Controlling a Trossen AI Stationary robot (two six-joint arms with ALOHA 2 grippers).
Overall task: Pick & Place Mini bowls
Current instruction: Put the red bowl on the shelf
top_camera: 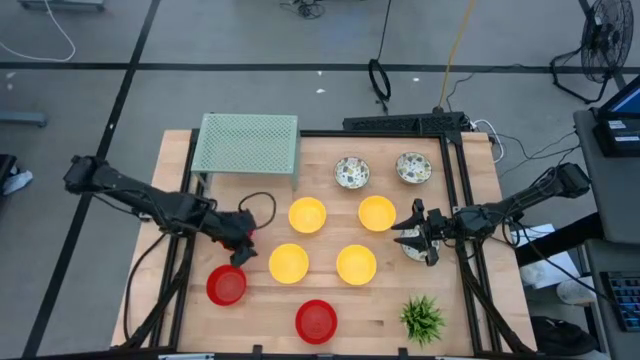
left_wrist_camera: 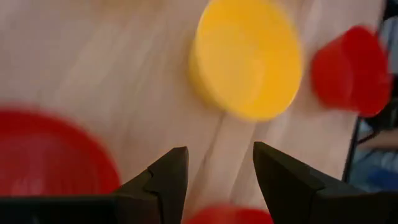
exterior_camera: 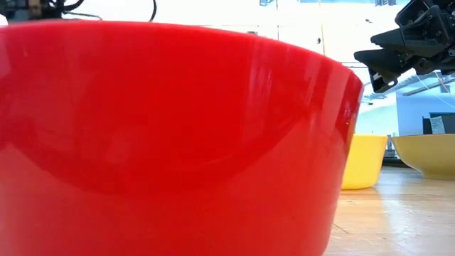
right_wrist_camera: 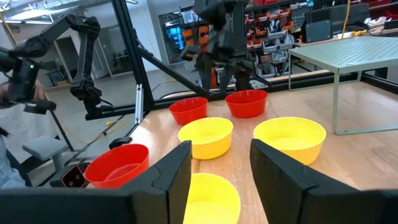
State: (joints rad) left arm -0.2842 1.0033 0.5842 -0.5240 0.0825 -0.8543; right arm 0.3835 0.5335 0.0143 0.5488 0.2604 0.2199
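Note:
Four yellow mini bowls (top_camera: 307, 214) stand in a square at the table's middle. Two white floral bowls (top_camera: 352, 172) sit beyond them, and a third (top_camera: 420, 248) lies under my right arm. Two red bowls (top_camera: 226, 285) (top_camera: 316, 320) stand near the front. A third red bowl (right_wrist_camera: 246, 102) sits right under my left gripper (top_camera: 243, 240), showing at the left edge of its wrist view. My left gripper (left_wrist_camera: 217, 152) is open. My right gripper (top_camera: 405, 232) (right_wrist_camera: 221, 146) is open and hovers by the right-hand yellow bowls, holding nothing.
A pale green mesh rack (top_camera: 248, 145) stands on legs at the far left corner. A small green plant (top_camera: 422, 318) sits at the near right. The nearest red bowl (exterior_camera: 170, 135) fills most of the low view. Black frame rails (top_camera: 455, 190) run along the table's sides.

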